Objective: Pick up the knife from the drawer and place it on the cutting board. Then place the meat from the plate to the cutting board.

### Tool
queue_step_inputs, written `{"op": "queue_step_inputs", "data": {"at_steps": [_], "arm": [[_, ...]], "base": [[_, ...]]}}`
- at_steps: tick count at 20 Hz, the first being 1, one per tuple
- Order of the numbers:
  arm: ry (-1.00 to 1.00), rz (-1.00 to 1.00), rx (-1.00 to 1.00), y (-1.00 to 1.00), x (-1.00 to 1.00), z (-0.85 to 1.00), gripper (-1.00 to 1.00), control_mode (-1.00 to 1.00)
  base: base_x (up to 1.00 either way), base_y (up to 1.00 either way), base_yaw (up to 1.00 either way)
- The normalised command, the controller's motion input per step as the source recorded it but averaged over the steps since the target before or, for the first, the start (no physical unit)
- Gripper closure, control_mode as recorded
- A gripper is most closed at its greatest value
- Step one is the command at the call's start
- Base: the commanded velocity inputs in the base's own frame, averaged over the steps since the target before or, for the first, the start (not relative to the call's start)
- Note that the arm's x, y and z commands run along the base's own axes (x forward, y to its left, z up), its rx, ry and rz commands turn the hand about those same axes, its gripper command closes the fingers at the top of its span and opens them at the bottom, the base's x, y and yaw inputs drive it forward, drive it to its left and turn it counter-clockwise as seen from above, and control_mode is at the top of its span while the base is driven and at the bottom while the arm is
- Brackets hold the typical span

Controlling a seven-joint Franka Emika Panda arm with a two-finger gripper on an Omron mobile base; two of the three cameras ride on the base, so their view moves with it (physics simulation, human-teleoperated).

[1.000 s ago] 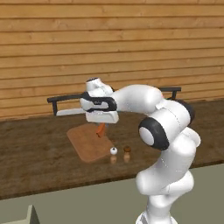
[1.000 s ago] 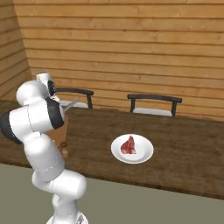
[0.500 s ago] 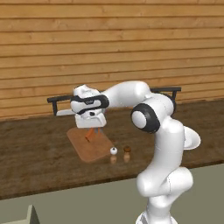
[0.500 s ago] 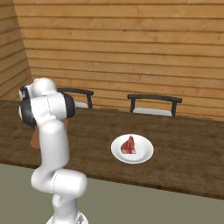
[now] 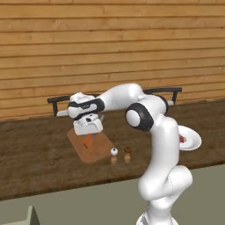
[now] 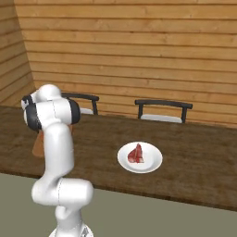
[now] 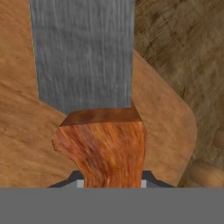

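Standing by the near edge of the dark wooden counter, I see two small shakers just off the near corner of the cutting board, and at the right end the meat lying on the plate. Over the board the gripper points down, its jaws closed on the handle of the knife, blade reaching out over the wood. Beyond, two dark chair backs stand against the plank wall.

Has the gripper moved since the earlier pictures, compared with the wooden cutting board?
Yes. In the left base view the gripper, shut on the wooden-handled knife, has swung left and down and now hangs low over the light-brown wooden cutting board.
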Motion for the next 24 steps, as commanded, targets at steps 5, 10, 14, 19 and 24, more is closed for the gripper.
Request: {"op": "queue_step_inputs", "data": {"at_steps": [5, 10, 14, 19, 24], "arm": [[0.01, 0.0, 0.0, 0.0, -0.04, -0.08, 1.0, -1.0], [-0.01, 0.0, 0.0, 0.01, -0.27, -0.15, 1.0, -1.0], [-0.05, 0.0, 0.0, 0.05, -0.23, -0.19, -1.0, -1.0], [-0.07, 0.0, 0.02, 0.0, -0.14, -0.1, -1.0, -1.0], [-0.14, 0.0, 0.02, 0.0, -0.28, 0.03, -1.0, -1.0]], "base": [[0.0, 0.0, 0.0], [0.0, 0.0, 0.0], [0.0, 0.0, 0.0], [0.0, 0.0, 0.0], [0.0, 0.0, 0.0]]}}
